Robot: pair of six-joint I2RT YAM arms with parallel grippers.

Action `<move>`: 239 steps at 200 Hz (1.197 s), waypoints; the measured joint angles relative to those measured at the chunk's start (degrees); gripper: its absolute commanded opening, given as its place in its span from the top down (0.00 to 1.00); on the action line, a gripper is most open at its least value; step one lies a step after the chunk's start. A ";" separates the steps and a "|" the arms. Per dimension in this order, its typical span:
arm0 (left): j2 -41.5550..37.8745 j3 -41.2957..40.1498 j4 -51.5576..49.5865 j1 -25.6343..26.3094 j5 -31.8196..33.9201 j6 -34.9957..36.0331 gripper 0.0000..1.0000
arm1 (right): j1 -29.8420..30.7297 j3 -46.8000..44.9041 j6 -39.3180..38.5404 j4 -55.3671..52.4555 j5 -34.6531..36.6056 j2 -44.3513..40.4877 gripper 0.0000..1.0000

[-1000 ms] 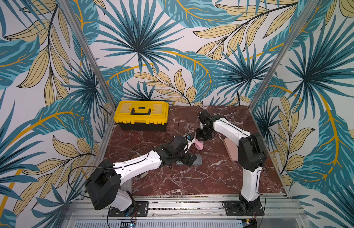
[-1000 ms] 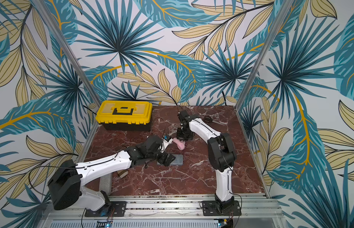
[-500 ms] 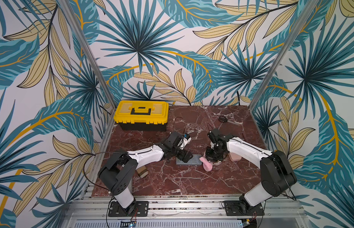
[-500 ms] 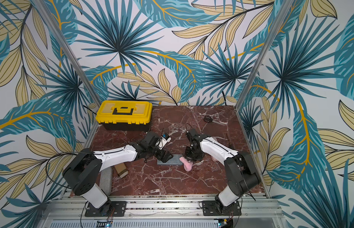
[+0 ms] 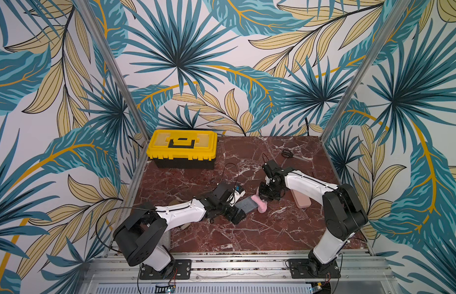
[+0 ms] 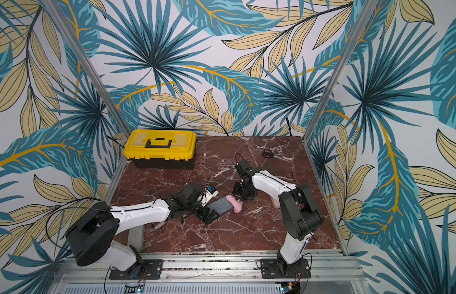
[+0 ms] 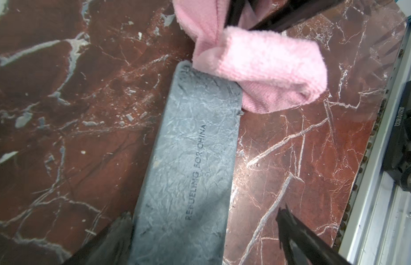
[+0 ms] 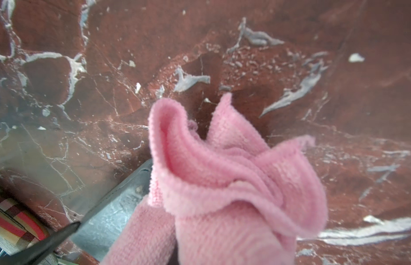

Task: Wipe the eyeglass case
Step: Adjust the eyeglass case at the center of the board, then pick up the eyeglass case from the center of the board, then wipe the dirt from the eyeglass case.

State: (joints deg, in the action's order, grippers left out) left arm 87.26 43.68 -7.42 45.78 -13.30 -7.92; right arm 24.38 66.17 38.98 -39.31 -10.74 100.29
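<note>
Your left pincer (image 7: 204, 214) stands wide apart, straddling the near end of the eyeglass case (image 7: 193, 160). One of its fingers (image 7: 117, 236) sits just beside the case's long edge; you cannot tell whether it touches. The other finger stands clear of the opposite edge, with bare table (image 7: 291, 160) between them. Nothing is gripped. The grey case lies flat on the red marble, running out from between those fingers toward your right pincer (image 5: 263, 199).

That right pincer is clamped together on a pink cloth (image 5: 260, 205), its tips pointing down at the table. The cloth hangs bunched below the tips and lies across the end of the case nearest this pincer. It covers one corner there and spills onto the table beside it.

In both top views the two pincers face each other along the case, one at each end. A yellow toolbox (image 5: 182, 147) stands well beyond your left pincer, against the back wall. Scissors (image 5: 286, 153) lie well behind your right pincer. A pinkish pouch (image 5: 302, 202) rests under your right forearm, apart from the cloth.
</note>
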 measured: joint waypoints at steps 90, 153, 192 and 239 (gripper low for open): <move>0.20 -5.75 4.00 5.29 16.37 2.56 0.09 | 4.98 2.05 0.13 -5.44 6.03 -4.11 1.00; -0.17 -10.23 9.57 5.66 17.22 2.84 0.24 | 15.43 3.43 7.93 -1.11 3.19 -0.42 1.00; -0.04 -10.58 11.85 6.03 17.46 3.78 0.42 | 10.08 5.46 2.51 -4.76 9.81 1.49 1.00; 0.50 -10.95 13.51 5.99 17.40 3.41 0.53 | 12.57 16.57 -6.75 -17.64 28.76 7.87 1.00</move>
State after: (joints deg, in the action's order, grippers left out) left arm 87.77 32.73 6.09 51.77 4.10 -4.51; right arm 36.95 82.74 32.23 -56.95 18.02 108.16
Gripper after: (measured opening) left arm 0.693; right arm 0.116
